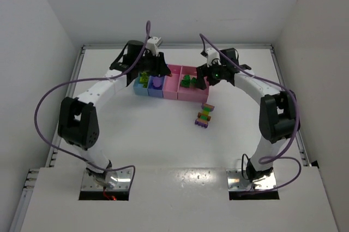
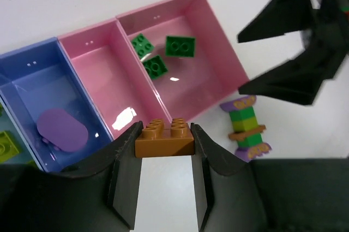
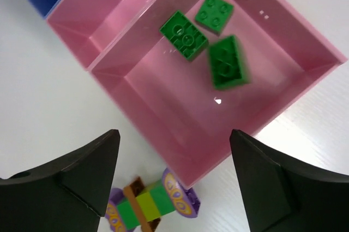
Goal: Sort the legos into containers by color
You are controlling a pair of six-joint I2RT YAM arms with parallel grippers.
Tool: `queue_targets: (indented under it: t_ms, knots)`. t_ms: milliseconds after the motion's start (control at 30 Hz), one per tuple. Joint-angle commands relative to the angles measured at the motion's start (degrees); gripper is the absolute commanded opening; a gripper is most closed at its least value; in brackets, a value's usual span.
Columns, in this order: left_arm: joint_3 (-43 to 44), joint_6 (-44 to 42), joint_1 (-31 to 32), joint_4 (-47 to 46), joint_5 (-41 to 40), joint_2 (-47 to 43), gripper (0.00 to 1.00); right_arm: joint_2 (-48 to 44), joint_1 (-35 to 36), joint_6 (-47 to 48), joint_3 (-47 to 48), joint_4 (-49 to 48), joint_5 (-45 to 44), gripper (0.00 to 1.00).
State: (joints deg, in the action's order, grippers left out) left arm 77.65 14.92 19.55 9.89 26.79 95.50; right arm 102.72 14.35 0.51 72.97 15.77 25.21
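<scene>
At the left, the left hand (image 2: 164, 134) is clamped on an orange brick (image 2: 163, 140), one finger pressed against each end, with the studs facing up. In the left wrist view the brick hangs over the near end of the narrow pink bin (image 2: 95, 60), close to the wall it shares with its wider neighbour. How high it sits above the rim I cannot tell.

The four bins stand joined in a row toward the far middle of the bench (image 1: 136, 134). Leftmost is the light blue bin (image 1: 140, 90), with a yellow-green brick (image 2: 6, 143) inside. Next comes the blue bin (image 2: 27, 73), where the round purple piece (image 2: 61, 128) lies flat on the floor. After the narrow pink bin comes the wider pink bin (image 3: 147, 117), which closes the row on the right. It holds three green bricks (image 3: 184, 34) grouped toward its far end. One lies studs up and one hollow underside up; the third is blurred in the right wrist view and may be tilted.

The right hand (image 3: 174, 172) hovers over the near side of that wider bin, its fingers spread wide with nothing between them.

On the bench near the bin's near right corner, apart from it, lies a multicolour strip (image 3: 150, 204). It has purple pieces at both ends, with green, yellow and orange layers between them.
</scene>
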Motion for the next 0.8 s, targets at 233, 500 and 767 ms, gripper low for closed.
queue_targets:
  t_ms: [233,500,767]
  knots:
    - [14.27,-0.06,3.30,2.67,-9.11,14.17,0.16,-9.98,-2.39,-0.34,1.13,-0.84,-0.71,0.83]
    - [18.68,0.46,4.44,5.23,-11.93,18.84,0.62,-20.35,-4.15,15.97,-11.16,11.37,0.63,0.83]
    - [13.50,4.15,4.97,2.85,-10.00,9.63,0.66,-23.45,-6.35,32.80,-15.41,22.98,5.29,0.83]
